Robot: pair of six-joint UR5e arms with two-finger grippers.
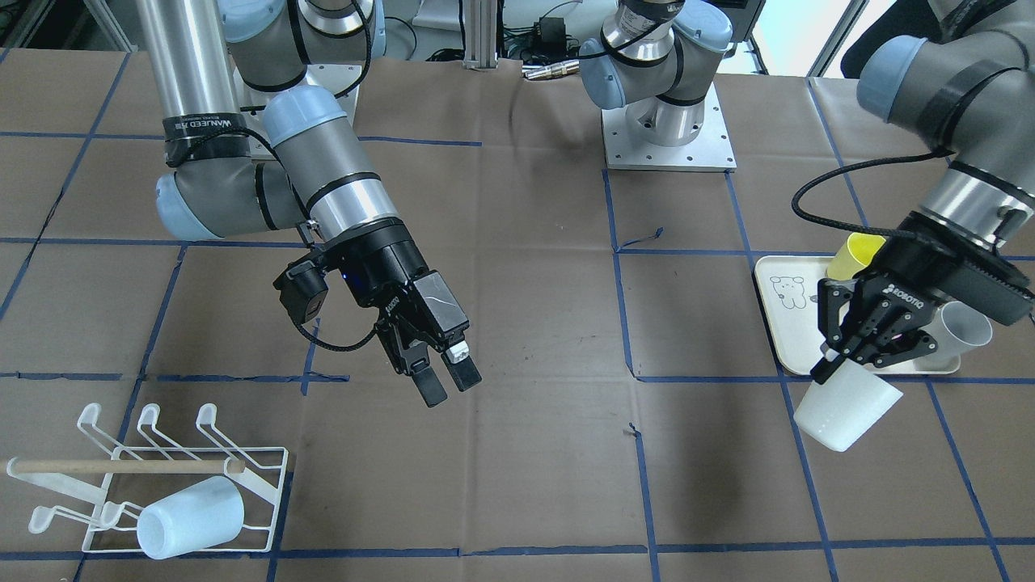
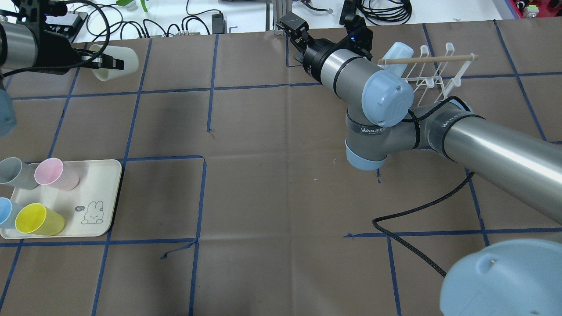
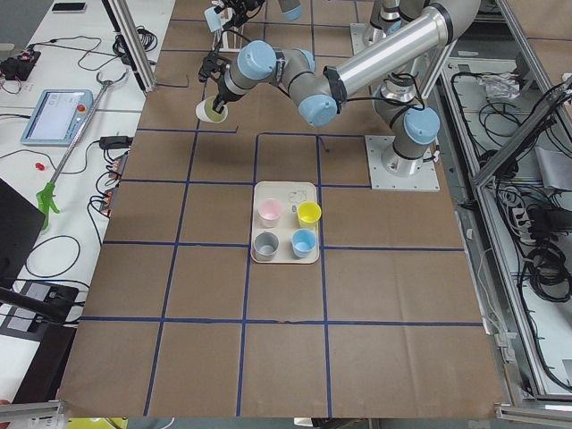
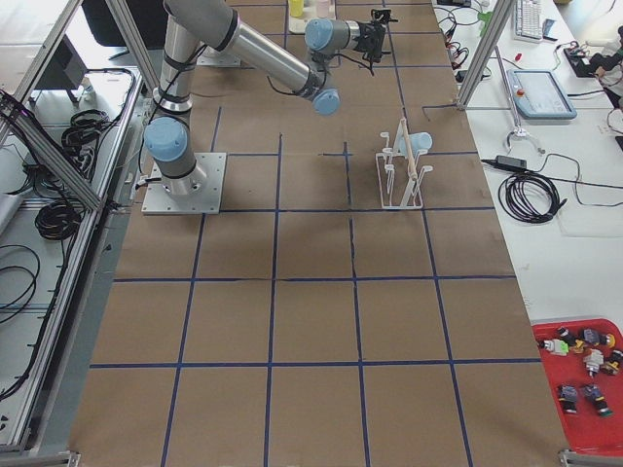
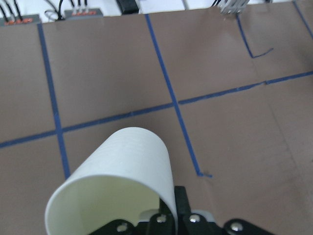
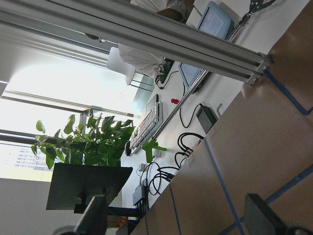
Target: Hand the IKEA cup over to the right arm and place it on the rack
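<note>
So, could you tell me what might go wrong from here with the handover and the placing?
The left gripper pinches the white cup only at its rim, tilted, so it may pivot or slip when the open right gripper takes it. The rack already holds a pale blue cup; the new cup could knock it unless a free prong is chosen.
</note>
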